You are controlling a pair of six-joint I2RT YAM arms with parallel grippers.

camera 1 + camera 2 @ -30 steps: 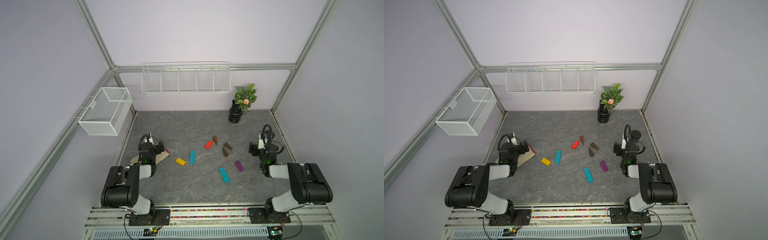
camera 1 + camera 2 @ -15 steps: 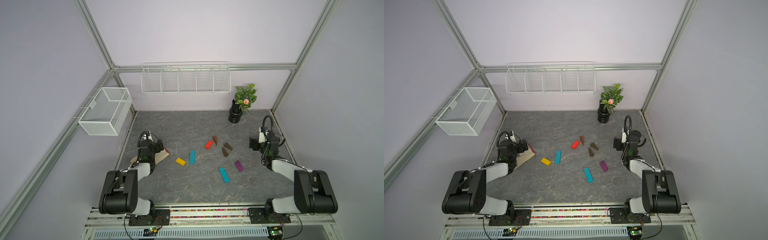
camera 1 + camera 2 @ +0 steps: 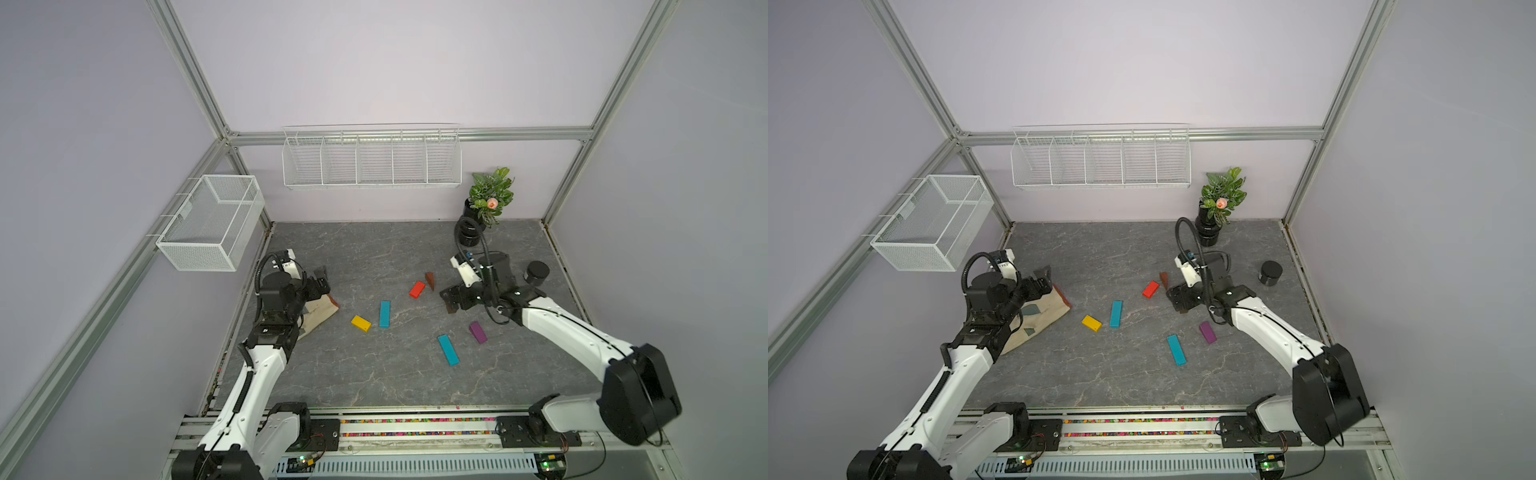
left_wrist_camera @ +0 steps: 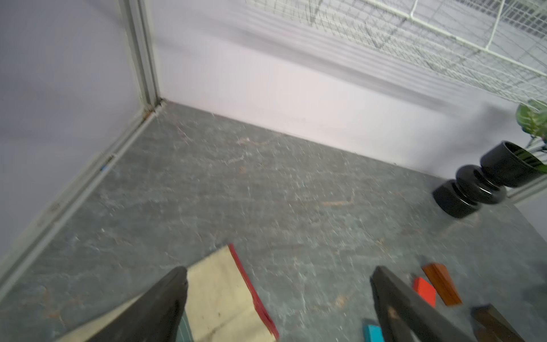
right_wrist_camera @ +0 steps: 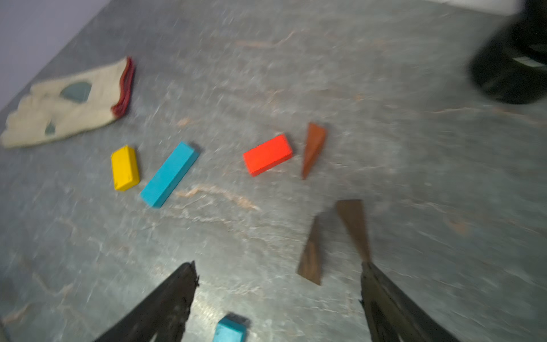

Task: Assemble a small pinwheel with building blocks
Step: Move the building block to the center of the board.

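Grey tabletop [image 3: 374, 257], building blocks [image 3: 384, 314] lying loose around a red block [image 3: 417, 289]. Right pincer [image 3: 451, 301], gaping and empty, has swung in over two brown wedges [image 5: 310, 257] just beside the red block. The left pincer [image 3: 321, 281], likewise released, has reached over a glove [image 3: 322, 311] well apart from it. No pinwheel is started.

Bench [image 3: 374, 382], landmark: mid bar [image 3: 385, 314]. Just left of it a short block [image 3: 361, 323]; farther left the glove [image 3: 322, 309]. Behind-right, second short block [image 3: 417, 289], then rear wedge [image 3: 430, 281] beside it. Before-right, second bar [image 3: 448, 350] and front wedge [image 3: 478, 332]. Far right, the jar [image 3: 537, 272].
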